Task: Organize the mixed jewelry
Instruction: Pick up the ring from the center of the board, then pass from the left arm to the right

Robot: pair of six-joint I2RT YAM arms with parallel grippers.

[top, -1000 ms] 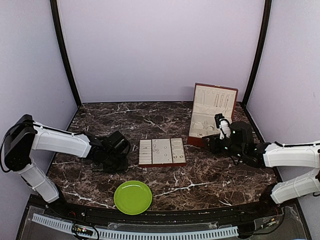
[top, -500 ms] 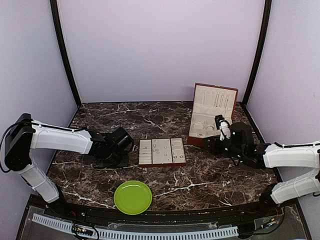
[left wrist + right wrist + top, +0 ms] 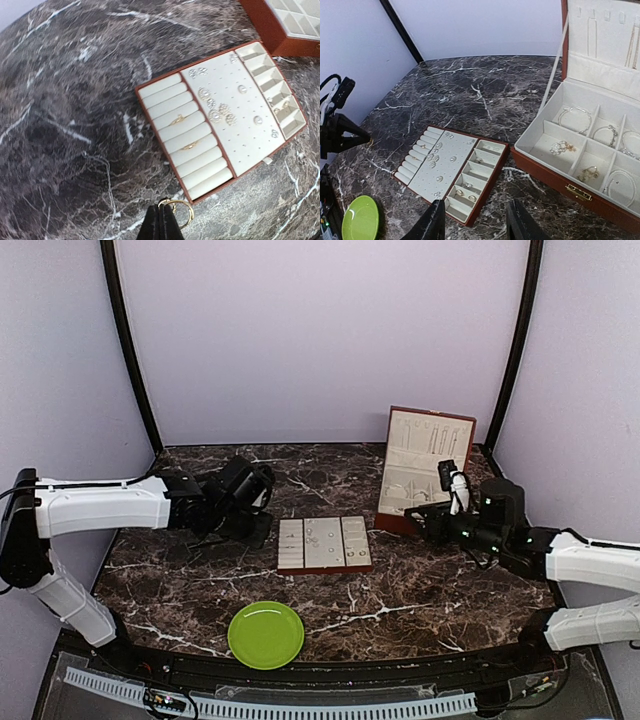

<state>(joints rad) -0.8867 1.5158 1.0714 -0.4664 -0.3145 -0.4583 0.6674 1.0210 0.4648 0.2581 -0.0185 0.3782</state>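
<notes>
Left tool (image 3: 162,225) clenched on gold hoop (image 3: 179,210), bottom centre of its wrist view, above tabletop (image 3: 75,100). Other mixed jewelry (image 3: 220,112) sits in tray (image 3: 205,182) mid-frame: rings on rolls, studs on panel. Right tool (image 3: 475,222) released, empty; open box (image 3: 555,175) at frame right, bracelets inside.

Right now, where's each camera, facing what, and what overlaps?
Top external: above, behind the robot, looking down on the dark marble table; white left arm and right arm show.
Left wrist: on the left arm, looking down at the flat cream-lined tray; left tool, shut on a gold hoop, at bottom.
Right wrist: on the right arm, facing the tray and round green plate; open right tool at bottom.
Shared: wrist views both show tray and open reddish-brown box.
</notes>
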